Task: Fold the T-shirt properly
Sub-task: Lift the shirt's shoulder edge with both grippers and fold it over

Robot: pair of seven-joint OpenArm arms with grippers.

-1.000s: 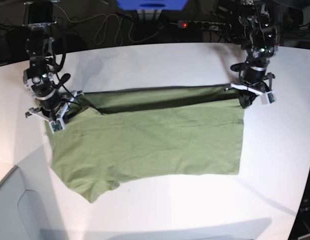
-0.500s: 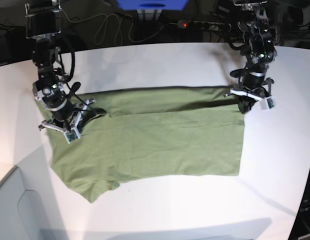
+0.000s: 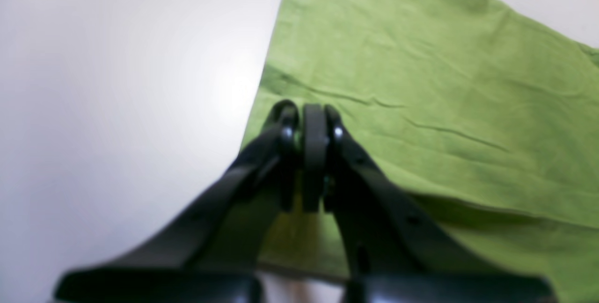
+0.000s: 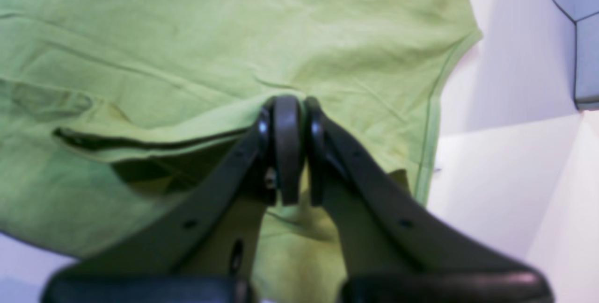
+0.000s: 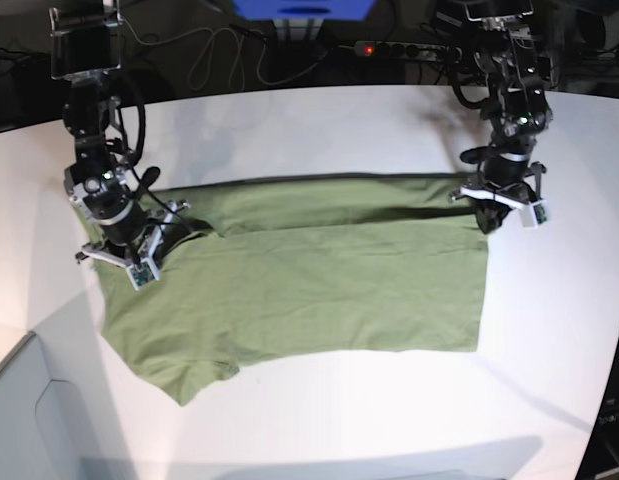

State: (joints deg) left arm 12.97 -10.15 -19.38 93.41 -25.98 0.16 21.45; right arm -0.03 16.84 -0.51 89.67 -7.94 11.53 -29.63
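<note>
The fingers (image 5: 132, 254) of the right arm, at the left of the base view, are clenched on a raised fold of the olive-green thin fabric T-shirt (image 5: 309, 290) near its sleeve end; the right wrist view shows the cloth pulled up between the black pads (image 4: 286, 148), with a dark gap under the lifted edge. The T-shirt lies spread across the middle of the white table (image 5: 319, 130), its far long edge doubled over into a narrow band, a sleeve sticking out at the near left corner. At the right, the left arm's fingers (image 5: 494, 205) are pressed together at the shirt's far right corner; whether they pinch cloth cannot be told.
</note>
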